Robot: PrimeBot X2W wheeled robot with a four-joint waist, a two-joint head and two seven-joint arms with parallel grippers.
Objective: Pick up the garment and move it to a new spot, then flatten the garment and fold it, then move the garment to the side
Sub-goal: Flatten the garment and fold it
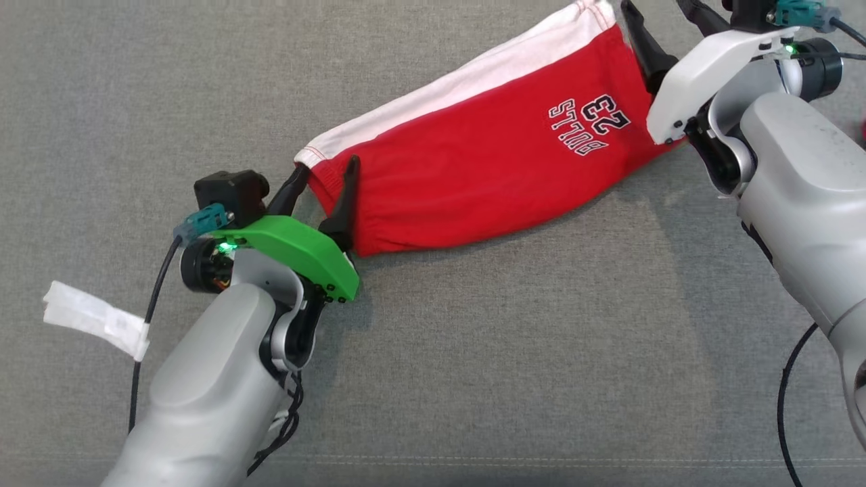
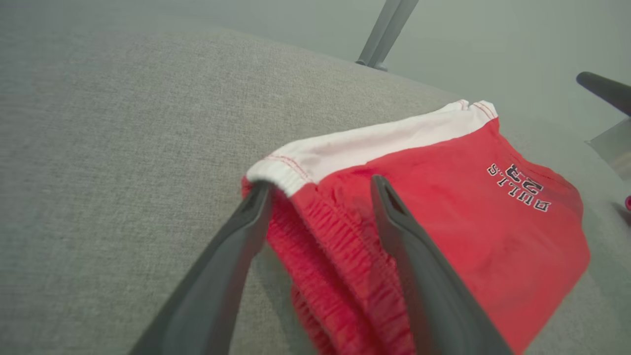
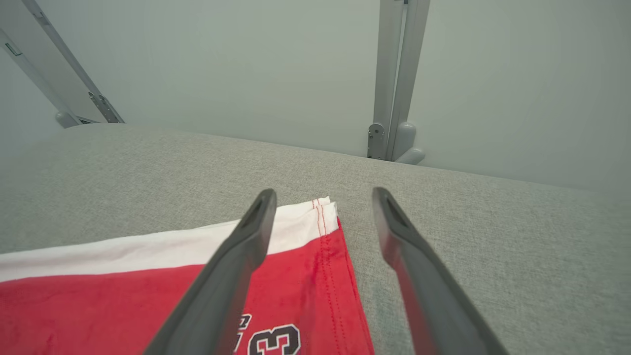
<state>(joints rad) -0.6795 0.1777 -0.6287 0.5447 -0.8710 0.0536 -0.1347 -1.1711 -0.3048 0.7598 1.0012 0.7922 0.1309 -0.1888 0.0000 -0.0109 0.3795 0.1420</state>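
Observation:
The garment [image 1: 473,149] is a pair of red shorts with a white side stripe and a "BULLS 23" print, lying flat and slanted on the grey fabric surface. My left gripper [image 1: 327,166] is open at the elastic waistband end. In the left wrist view, the waistband corner [image 2: 296,177] sits between the left gripper [image 2: 320,185] fingers, one finger beside the cloth and one over the red part. My right gripper [image 1: 655,7] is open at the hem end. In the right wrist view the hem corner [image 3: 325,217] lies between the right gripper [image 3: 324,193] fingers.
A white tape tag [image 1: 95,318] hangs on the left arm's cable. Grey metal posts [image 3: 394,98] stand just past the surface's far edge. A small red thing [image 1: 862,132] shows at the right border. Bare grey cloth spreads in front of the shorts.

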